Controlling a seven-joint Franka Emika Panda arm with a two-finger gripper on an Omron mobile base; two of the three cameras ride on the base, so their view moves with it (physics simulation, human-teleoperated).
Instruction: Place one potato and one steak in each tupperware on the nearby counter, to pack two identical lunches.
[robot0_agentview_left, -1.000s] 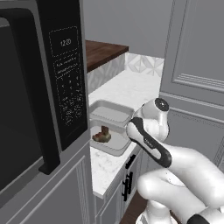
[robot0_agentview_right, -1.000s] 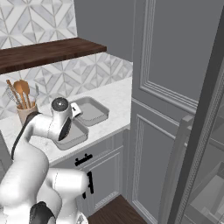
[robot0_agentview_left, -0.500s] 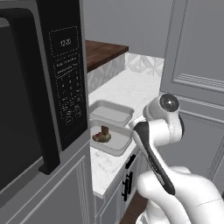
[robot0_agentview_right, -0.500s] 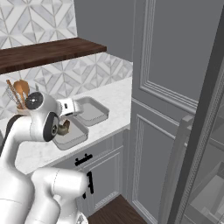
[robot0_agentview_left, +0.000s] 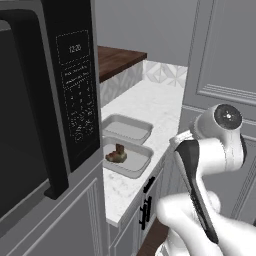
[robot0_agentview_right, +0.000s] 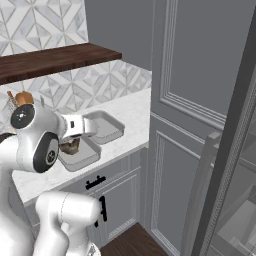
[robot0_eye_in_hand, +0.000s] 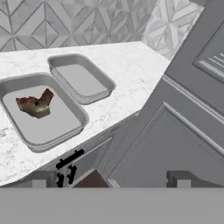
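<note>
Left to right in the left base view: microwave (robot0_agentview_left: 45, 115), then two trays on the white marbled desk (robot0_agentview_left: 150, 107). The near tray (robot0_agentview_left: 135, 167) holds one brown-red steak (robot0_agentview_left: 116, 154) and seemingly nothing else; the far tray (robot0_agentview_left: 127, 129) lies bare, just beside it. Judged progress: one of four items packed; a second steak and both potatoes remain. The jaws (robot0_eye_in_hand: 110, 178) stand wide apart, holding nothing, out past the desk edge. Surroundings: a dark wooden shelf (robot0_agentview_right: 55, 59), patterned tiles (robot0_agentview_right: 45, 30), grey panelled cabinets (robot0_agentview_right: 195, 100) on the right.
</note>
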